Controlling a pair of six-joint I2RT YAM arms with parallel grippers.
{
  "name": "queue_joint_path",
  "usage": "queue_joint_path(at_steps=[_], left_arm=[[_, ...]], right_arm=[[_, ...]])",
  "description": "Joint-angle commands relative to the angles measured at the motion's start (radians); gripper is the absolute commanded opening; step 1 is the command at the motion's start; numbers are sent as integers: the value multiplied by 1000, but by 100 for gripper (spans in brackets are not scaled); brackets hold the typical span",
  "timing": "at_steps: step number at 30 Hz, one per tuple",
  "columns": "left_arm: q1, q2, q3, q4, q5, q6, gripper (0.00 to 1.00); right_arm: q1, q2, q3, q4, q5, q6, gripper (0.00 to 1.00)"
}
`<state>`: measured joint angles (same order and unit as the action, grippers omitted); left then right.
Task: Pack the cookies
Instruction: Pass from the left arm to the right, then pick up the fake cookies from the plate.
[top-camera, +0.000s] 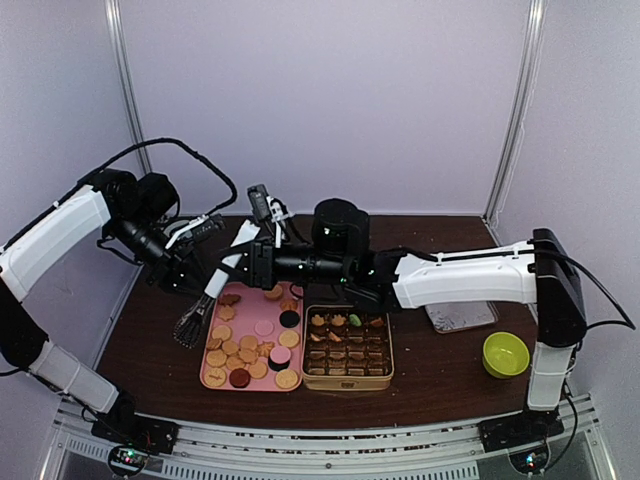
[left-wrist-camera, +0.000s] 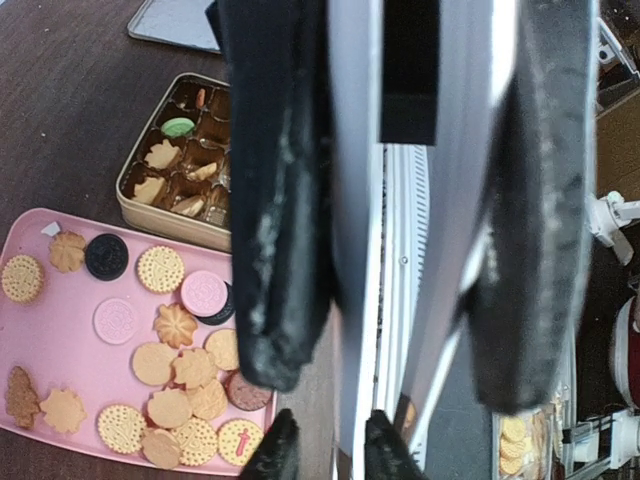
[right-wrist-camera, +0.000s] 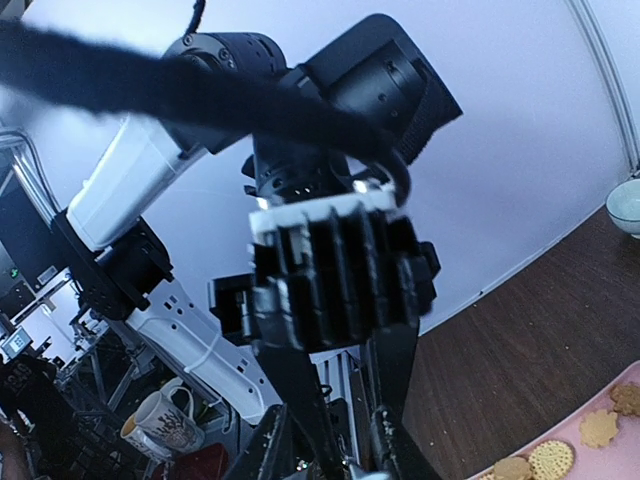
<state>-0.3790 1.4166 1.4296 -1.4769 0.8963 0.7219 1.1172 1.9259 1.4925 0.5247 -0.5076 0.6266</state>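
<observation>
The step in hand looks like settling a working grip on the tongs (top-camera: 228, 262), which slant above the left edge of the pink tray (left-wrist-camera: 55, 340) with their ridged black head well above the worktop (top-camera: 150, 340). Both arms meet on them. The left gripper (left-wrist-camera: 328, 450) has its jaws either side of a thin metal blade, and the right gripper (right-wrist-camera: 335, 455) has its jaws outside the tongs' two dark arms. From these views I cannot tell whether either pair is clenched or just resting there. To do this well, one arm should let go only once the other's hold is firm. The working jaws should sit square across both tong arms, so that a squeeze closes the head evenly, and the head should stay pointed down at the tray. Most of the cookies (left-wrist-camera: 160, 268) lie loose and partly overlapping on the pink tray. Some already sit in the compartments of the tin (left-wrist-camera: 165, 228) just beside it, so single cookies at the pile's edge are the easier picks. No brand or writing can be read. The pink cookies show embossing too fine to make out, and one tan cookie carries a red mark.
</observation>
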Motion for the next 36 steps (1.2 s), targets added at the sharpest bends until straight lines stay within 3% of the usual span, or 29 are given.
queue_joint_path(at_steps=[1, 6, 11, 15, 20, 36], left_arm=[[2, -24, -1, 33, -60, -30, 32], [18, -78, -62, 93, -222, -71, 46], [160, -120, -140, 180, -426, -111, 60], [315, -107, -159, 215, -511, -139, 63], [412, -93, -181, 245, -583, -167, 65], [482, -91, -285, 271, -591, -174, 66]], right_arm=[[6, -76, -41, -26, 72, -66, 25], [6, -134, -93, -111, 171, -155, 24], [19, -177, -149, -205, 316, -247, 23], [49, -177, -143, -294, 458, -328, 23], [94, -147, -114, -311, 592, -386, 23], [187, 39, 48, -291, 801, -467, 26]])
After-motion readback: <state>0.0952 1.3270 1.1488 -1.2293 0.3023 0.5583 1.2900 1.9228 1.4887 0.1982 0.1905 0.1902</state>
